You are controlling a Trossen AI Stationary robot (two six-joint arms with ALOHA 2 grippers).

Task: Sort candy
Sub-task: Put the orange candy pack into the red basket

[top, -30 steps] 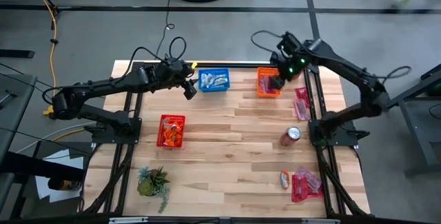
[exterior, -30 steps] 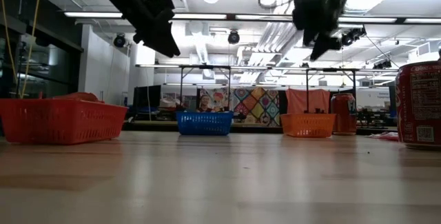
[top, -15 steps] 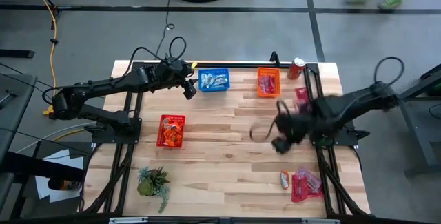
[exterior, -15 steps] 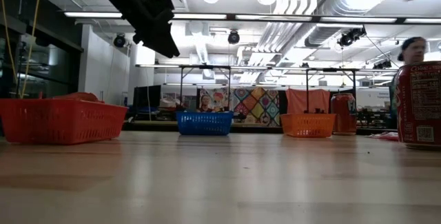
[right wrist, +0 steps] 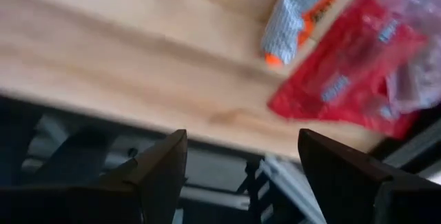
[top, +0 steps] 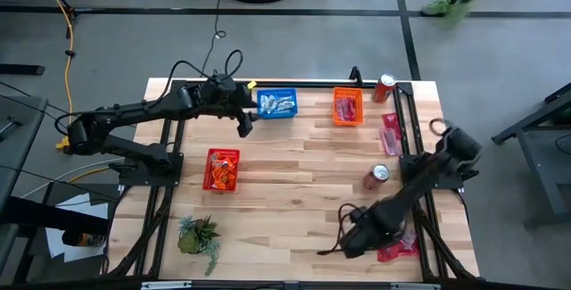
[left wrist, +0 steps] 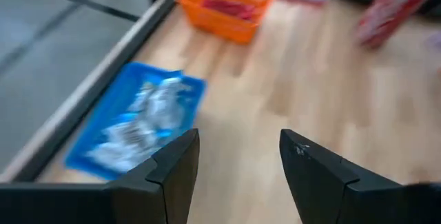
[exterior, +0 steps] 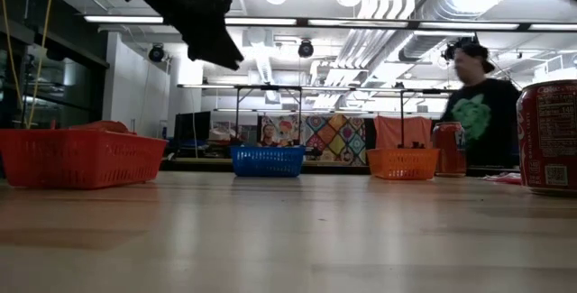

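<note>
R gripper (top: 350, 244) now low at table's front edge nr front-right corner, swung down from the orange basket (top: 348, 107) at back edge; fingers apart, empty. Hangs right by the loose candy: orange-and-white packet (right wrist: 298, 18) and red wrappers (top: 397, 239) in that corner. Suggests next pick starting. More red candy (top: 390, 134) along right edge. L gripper (top: 243, 120) still beside blue basket (top: 277, 103), fingers apart, empty. Red basket (top: 221, 169) nr left edge.
</note>
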